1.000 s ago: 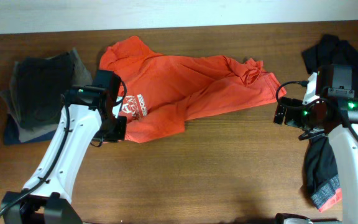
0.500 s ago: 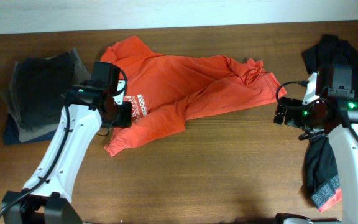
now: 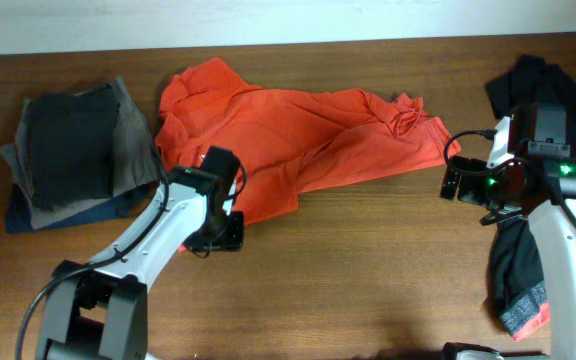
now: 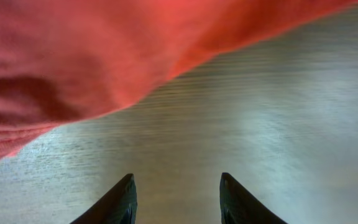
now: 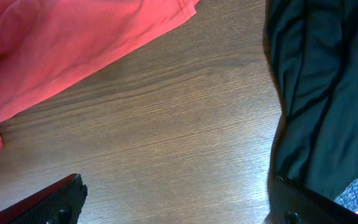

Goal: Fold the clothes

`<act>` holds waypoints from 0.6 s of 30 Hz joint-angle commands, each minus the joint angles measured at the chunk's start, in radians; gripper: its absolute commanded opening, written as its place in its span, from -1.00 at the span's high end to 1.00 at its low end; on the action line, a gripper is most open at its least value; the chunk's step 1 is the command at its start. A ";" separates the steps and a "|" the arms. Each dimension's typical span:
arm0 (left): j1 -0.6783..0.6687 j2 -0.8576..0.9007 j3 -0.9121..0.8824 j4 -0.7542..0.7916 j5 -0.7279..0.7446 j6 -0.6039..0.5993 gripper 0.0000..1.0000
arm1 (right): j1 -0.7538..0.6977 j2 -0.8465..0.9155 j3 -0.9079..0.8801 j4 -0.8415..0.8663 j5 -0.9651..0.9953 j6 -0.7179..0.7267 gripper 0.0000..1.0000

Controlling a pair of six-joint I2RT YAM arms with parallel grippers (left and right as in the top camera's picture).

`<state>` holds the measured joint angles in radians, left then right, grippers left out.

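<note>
Dark wooden table: left gripper has let the red-orange T-shirt go, jaws apart over bare wood; right gripper gapes empty; folding looks barely begun.

The red-orange T-shirt lies crumpled, stretched sideways along the far middle of the table. The black garment, with a grey-and-red hem, lies rumpled at the right side, apart from it. A folded dark pile rests far left.
</note>
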<state>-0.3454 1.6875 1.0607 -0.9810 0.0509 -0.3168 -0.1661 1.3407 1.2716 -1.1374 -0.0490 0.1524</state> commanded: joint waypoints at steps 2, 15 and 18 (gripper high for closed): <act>0.002 0.005 -0.076 0.120 -0.086 -0.109 0.01 | -0.005 0.003 0.003 0.000 0.010 -0.006 -0.97; 0.002 0.007 -0.211 0.475 -0.206 -0.109 -0.20 | -0.005 0.022 -0.005 0.007 0.010 -0.006 -0.98; 0.002 0.007 -0.211 0.518 -0.206 -0.109 -0.20 | -0.005 0.024 -0.006 0.007 0.010 -0.006 -0.97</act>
<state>-0.3458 1.6871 0.8616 -0.4934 -0.1287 -0.4133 -0.1661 1.3567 1.2713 -1.1328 -0.0490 0.1524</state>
